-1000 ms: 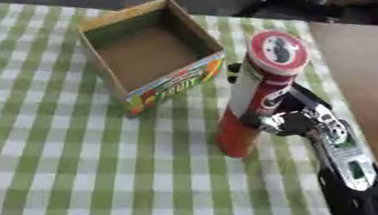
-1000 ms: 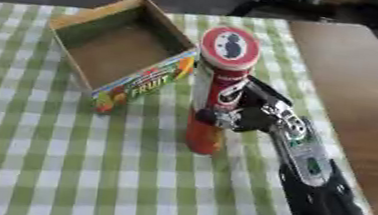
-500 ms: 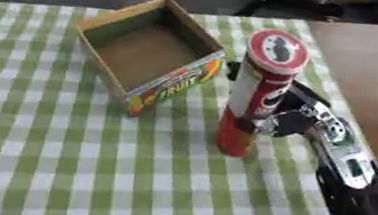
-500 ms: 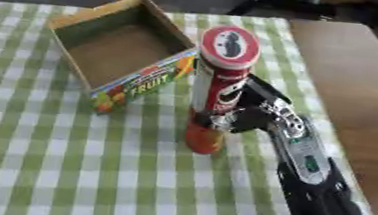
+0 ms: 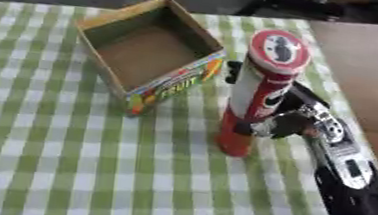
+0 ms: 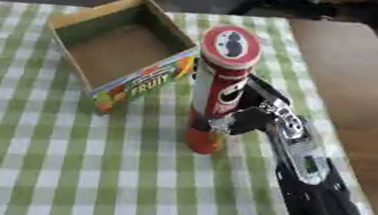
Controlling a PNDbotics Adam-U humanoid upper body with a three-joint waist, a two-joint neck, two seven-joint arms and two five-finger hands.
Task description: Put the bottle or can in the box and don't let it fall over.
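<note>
One tall red can (image 5: 257,94), round lid with a red rim and a dark figure on top; upright on the green-and-white checked cloth (image 5: 46,155), base touching the cloth, just right of the box and outside it. One cardboard box (image 5: 149,60), open at the top, nothing inside, brown within, bright fruit print with the word FRUIT along the near side; set askew on the cloth, one corner pointing toward the can. One right hand (image 6: 253,117), black with silver joints, reaching in from the lower right; fingers and thumb curled round the lower middle of the can, clamped on it. Bare brown table (image 5: 368,68) along the right, beyond the cloth's edge. Left hand out of sight in both views.
</note>
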